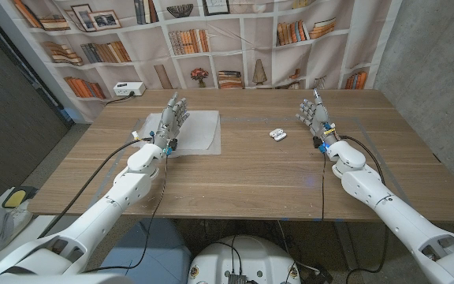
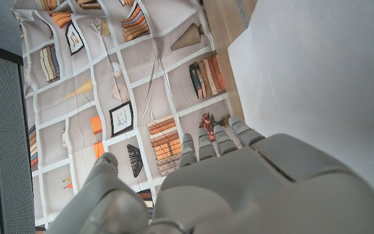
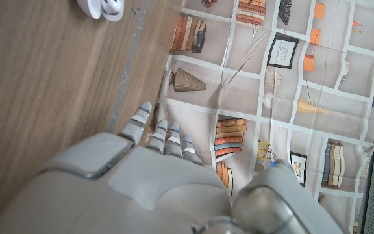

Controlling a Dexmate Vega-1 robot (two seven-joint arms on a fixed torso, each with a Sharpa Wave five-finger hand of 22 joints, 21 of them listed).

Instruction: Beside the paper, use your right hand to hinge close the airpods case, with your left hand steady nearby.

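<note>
The airpods case [image 1: 277, 135] lies on the wooden surface [image 1: 251, 170], between the paper [image 1: 189, 130] and my right hand [image 1: 316, 117], apart from both. My right fingers [image 1: 312, 105] are spread and extended, holding nothing. My left hand [image 1: 170, 120] stands over the paper, fingers apart, empty. The small white case sits hinged open.

Both arms stretched forward from the table's near corners, left hand [image 1: 170, 119] and right hand [image 1: 315, 115] raised, fingers extended and apart, holding nothing.
</note>
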